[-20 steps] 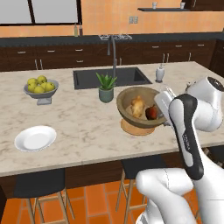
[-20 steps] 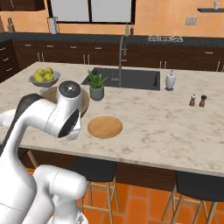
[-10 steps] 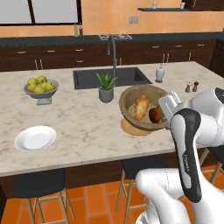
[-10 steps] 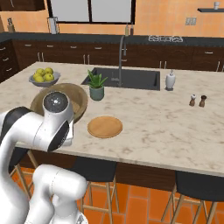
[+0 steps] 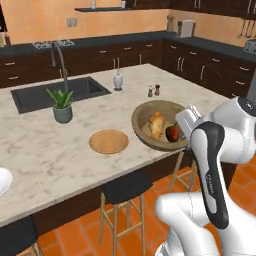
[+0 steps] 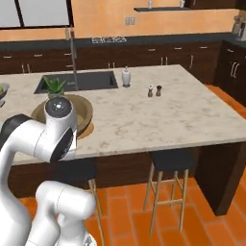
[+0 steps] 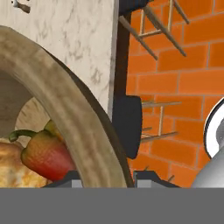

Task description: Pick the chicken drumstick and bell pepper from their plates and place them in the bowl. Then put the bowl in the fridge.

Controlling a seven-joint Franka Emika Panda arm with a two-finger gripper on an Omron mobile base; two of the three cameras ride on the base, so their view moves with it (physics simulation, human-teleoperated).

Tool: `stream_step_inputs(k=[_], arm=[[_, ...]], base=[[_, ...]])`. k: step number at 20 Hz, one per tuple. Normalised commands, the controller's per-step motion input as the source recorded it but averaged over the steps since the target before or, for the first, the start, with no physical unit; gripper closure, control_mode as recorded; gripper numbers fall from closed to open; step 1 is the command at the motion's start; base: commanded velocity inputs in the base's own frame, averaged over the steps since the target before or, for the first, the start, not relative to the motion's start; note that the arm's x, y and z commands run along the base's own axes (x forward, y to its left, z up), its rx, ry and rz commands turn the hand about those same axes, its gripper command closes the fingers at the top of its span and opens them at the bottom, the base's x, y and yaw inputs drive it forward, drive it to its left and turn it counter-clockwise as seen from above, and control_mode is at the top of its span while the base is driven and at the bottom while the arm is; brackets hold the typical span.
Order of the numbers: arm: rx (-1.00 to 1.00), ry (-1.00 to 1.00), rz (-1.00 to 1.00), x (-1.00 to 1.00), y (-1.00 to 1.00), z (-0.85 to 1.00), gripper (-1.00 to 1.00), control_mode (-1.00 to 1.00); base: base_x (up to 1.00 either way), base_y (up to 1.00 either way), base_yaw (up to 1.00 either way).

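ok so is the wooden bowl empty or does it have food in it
It has food in it: the chicken drumstick and the bell pepper lie inside the bowl.

Even, bright, warm rendered light; no harsh glare. Soft shadows under counter (image 5: 75,155) edge and stools (image 6: 168,161). Base views slightly soft, low-resolution. Hand view close-up: bowl (image 7: 74,109) rim coarse-textured, bell pepper (image 7: 46,153) mildly blurred.

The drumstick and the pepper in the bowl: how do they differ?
The drumstick is golden-brown, lumpy and long; the pepper is dark red, rounded and smaller. The drumstick lies nearer the bowl's middle; the pepper sits by the rim near the gripper. Both lie in the bowl, side by side.
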Motion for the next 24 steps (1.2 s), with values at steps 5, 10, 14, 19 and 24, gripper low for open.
stream_step_inputs(k=[5, 10, 14, 19, 24], arm=[[0.0, 0.0, 0.0, 0.0, 0.0, 0.0, 1.0, 1.0], [0.0, 0.0, 0.0, 0.0, 0.0, 0.0, 1.0, 1.0], [0.0, 0.0, 0.0, 0.0, 0.0, 0.0, 1.0, 1.0], [0.0, 0.0, 0.0, 0.0, 0.0, 0.0, 1.0, 1.0], [0.0, 0.0, 0.0, 0.0, 0.0, 0.0, 1.0, 1.0]], base=[[-0.09, -0.18, -0.82], [0.17, -0.51, -0.84], [0.96, -0.44, -0.23], [1.0, -0.7, 0.0], [1.0, -0.82, 0.03]])
